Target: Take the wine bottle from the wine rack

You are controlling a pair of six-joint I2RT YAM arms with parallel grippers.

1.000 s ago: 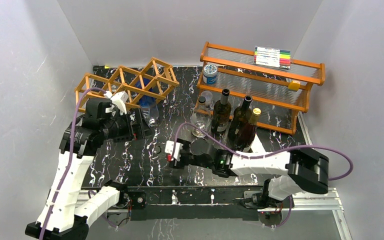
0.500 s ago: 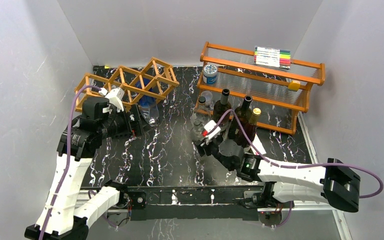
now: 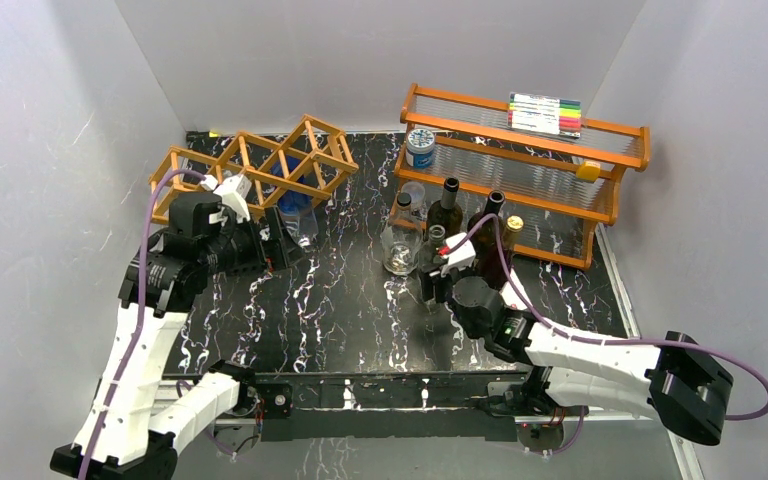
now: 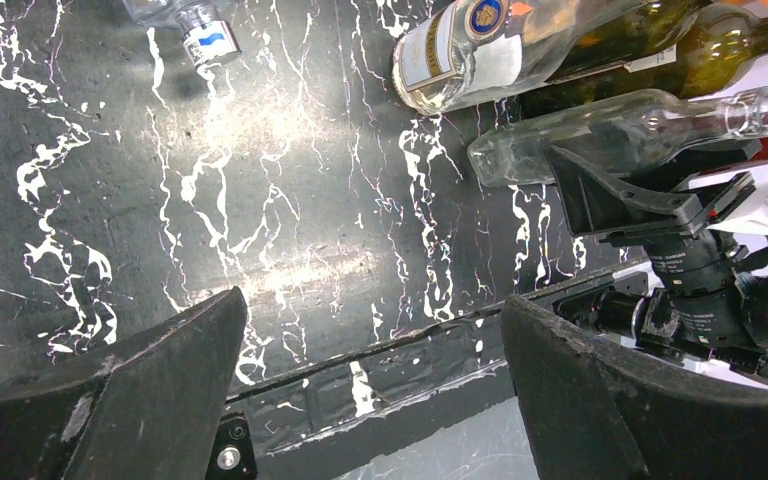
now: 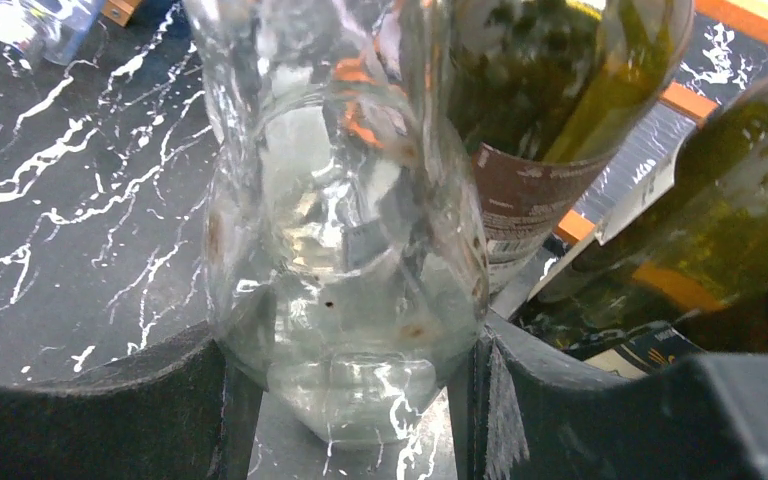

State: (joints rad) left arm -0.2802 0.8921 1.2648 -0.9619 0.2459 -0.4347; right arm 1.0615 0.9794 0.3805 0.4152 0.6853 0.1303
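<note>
Matt wooden wine rack [image 3: 256, 163], clear glass bottle [image 5: 345, 250], glossy marbled table [image 3: 340, 300].

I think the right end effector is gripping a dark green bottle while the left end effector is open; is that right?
Not quite: the right wrist view shows the right end effector gripping a clear glass bottle, not a dark green one. The left end effector is open.

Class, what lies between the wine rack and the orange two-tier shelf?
Nothing: the top view shows only bare marbled table between the wine rack and the shelf.
</note>
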